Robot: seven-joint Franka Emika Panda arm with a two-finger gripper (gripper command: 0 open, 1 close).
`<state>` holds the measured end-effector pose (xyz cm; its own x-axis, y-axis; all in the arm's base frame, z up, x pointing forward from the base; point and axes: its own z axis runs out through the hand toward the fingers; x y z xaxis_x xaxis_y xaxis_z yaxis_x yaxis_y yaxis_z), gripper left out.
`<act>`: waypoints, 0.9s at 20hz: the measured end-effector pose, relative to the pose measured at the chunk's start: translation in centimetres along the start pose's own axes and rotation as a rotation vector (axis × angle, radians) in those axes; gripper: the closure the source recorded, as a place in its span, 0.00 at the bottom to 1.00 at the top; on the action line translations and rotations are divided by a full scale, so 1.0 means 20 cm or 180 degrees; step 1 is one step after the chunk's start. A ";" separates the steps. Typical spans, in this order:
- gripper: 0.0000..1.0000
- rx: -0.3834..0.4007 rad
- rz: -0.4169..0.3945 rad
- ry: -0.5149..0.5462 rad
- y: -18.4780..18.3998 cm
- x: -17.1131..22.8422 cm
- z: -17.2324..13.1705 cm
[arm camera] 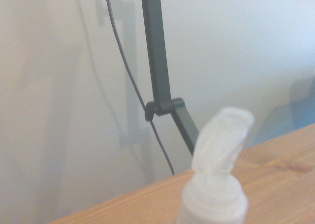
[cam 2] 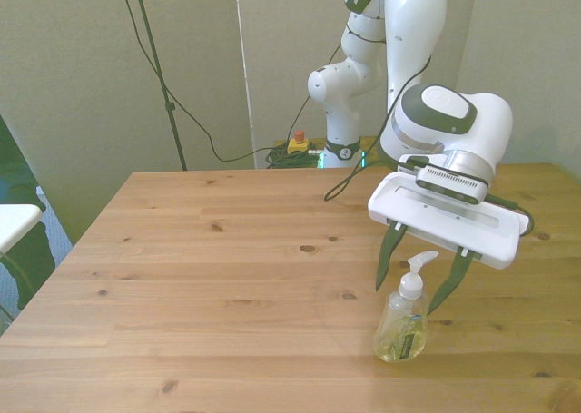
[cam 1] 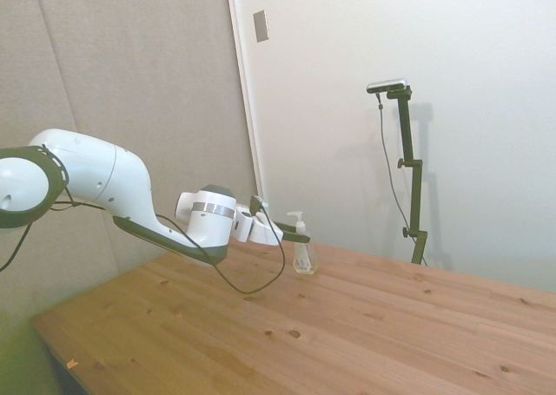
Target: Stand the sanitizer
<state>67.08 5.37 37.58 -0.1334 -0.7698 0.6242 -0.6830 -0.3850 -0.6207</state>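
The sanitizer (cam 2: 401, 327) is a small clear pump bottle with pale yellowish liquid, standing upright on the wooden table (cam 2: 209, 277) near the front view's right. My gripper (cam 2: 407, 299) is open, tilted toward the bottle. One dark finger (cam 2: 390, 257) stands on each side of the white pump neck, with a small gap on both sides. In the side view the sanitizer (cam 1: 303, 256) stands just past the gripper (cam 1: 299, 233), near the table's far edge. The wrist view shows the blurred white pump nozzle (arm camera: 221, 140) from close by.
The arm's black cable (cam 1: 252, 282) loops down toward the tabletop beside the wrist. A red-and-yellow button box (cam 2: 297, 143) lies on the stand by the arm's base, behind the table. Bare wood (cam 1: 347, 334) stretches across the rest of the table.
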 end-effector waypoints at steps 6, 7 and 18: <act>0.00 -0.0263 -0.0096 -0.0561 -0.01 0.07 -0.17; 0.00 -0.0323 -0.0130 -0.0681 0.01 0.06 -0.20; 0.00 -0.0872 -0.0637 -0.1885 0.21 0.14 -0.61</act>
<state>55.11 7.82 42.52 0.3767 -0.8760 0.3011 -0.8211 -0.4663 -0.3292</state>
